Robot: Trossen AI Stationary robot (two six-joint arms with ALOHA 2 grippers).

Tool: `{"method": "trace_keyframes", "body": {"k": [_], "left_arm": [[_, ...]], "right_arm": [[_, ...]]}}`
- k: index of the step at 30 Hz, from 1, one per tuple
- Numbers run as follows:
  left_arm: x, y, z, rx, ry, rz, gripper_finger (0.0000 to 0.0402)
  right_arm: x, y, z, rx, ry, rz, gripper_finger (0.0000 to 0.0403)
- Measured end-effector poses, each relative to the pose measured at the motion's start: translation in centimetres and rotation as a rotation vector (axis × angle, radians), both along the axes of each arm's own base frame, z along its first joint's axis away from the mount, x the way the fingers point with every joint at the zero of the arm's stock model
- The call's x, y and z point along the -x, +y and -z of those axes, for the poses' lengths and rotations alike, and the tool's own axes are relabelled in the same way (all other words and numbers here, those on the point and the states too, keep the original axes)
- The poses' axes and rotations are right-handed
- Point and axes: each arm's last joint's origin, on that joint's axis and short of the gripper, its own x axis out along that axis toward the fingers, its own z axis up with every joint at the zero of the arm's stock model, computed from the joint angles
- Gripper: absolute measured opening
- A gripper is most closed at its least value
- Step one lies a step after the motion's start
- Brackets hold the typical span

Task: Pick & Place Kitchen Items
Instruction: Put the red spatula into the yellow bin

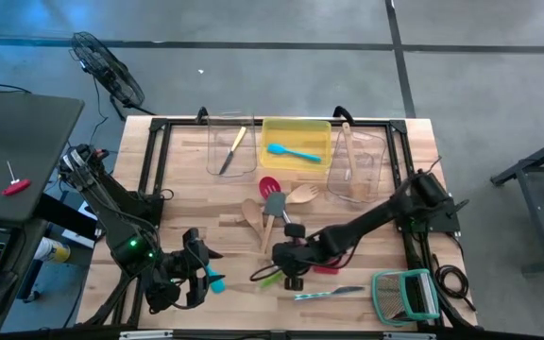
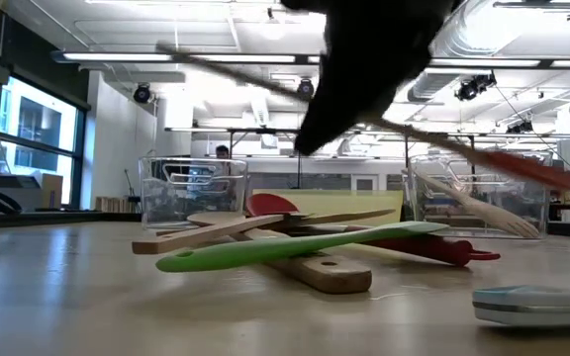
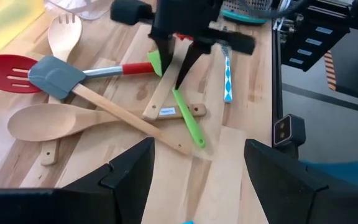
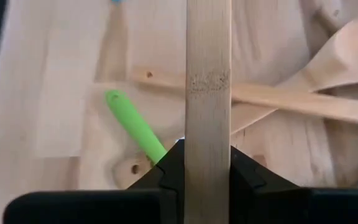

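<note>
Three bins point(image 1: 297, 132) at the high view's top are already holding a few utensils. The pile point(image 1: 277, 212) at centre is waiting. The right gripper point(image 1: 288, 262), lower centre, is pinching a wooden handle point(image 4: 207, 81). The left gripper point(image 1: 195, 274), lower left, is idling, jaws spread.

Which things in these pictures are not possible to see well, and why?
- Right gripper: low view shows only a dark blur.
- Wooden utensil: right wrist view cuts off both ends.
- Left gripper: fingers out of frame in low view.
- Right clear bin: contents unclear, too small.
</note>
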Motion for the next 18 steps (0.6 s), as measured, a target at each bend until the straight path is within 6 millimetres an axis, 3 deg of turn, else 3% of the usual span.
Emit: {"method": "trace_keyframes", "body": {"k": [9,12,18], "left_arm": [[0.3,0.3,0.3,-0.046,0.034,-0.002,0.0244],[0.4,0.6,0.5,-0.086,0.046,-0.014,0.0244],[0.9,1.4,0.8,-0.210,0.061,-0.060,0.0244]], "right_arm": [[2.8,-0.5,-7.6,0.014,-0.196,-0.024,0.0053],[3.8,-1.9,-10.5,0.033,-0.274,-0.019,0.0053],[5.3,-6.8,-15.1,0.055,-0.400,0.015,0.0053]]}}
